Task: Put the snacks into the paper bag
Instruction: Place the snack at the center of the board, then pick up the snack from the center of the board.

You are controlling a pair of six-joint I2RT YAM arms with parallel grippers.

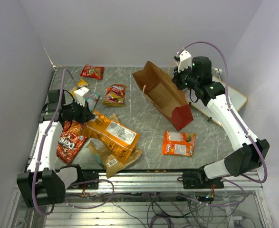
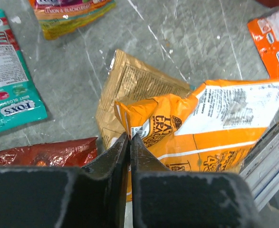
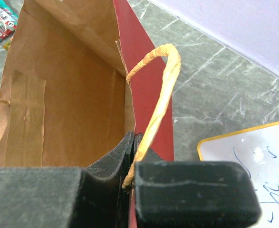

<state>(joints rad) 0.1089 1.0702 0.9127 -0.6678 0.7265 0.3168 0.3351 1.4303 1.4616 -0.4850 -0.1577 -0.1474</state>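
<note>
Clamping the left gripper (image 2: 129, 137) on a corner of the orange bag (image 2: 215, 123) at the left of the table (image 1: 149, 128) — jaws pressed together on the crinkled edge, barely a slit between them. Seeing the Doritos bag (image 1: 70, 141) flat just left of that grip, touching the orange bag, and the gold bag (image 1: 116, 157) partly under the orange one, sticking out toward the near edge. Seeing, farther back, a teal packet (image 2: 8, 90) near the gripper, a red packet (image 1: 92, 71) by the back wall and a red-and-yellow packet (image 1: 114, 94) between that and the orange bag, all apart from each other. Finding the paper bag (image 1: 160, 90) in the middle, mouth open, brown inside showing, red outside facing the near edge. Seeing the orange pack (image 1: 178, 143) flat on the table nearer the arms, apart from the paper bag. Gripping the paper bag's right wall at the rim with the right gripper (image 3: 133, 142) — jaws shut tight on the red paper, the handle (image 3: 160, 95) looping up right at the fingers. Seeing, at the far right, the board (image 1: 239, 97) flat under the right arm, blue scribbles on it.
</note>
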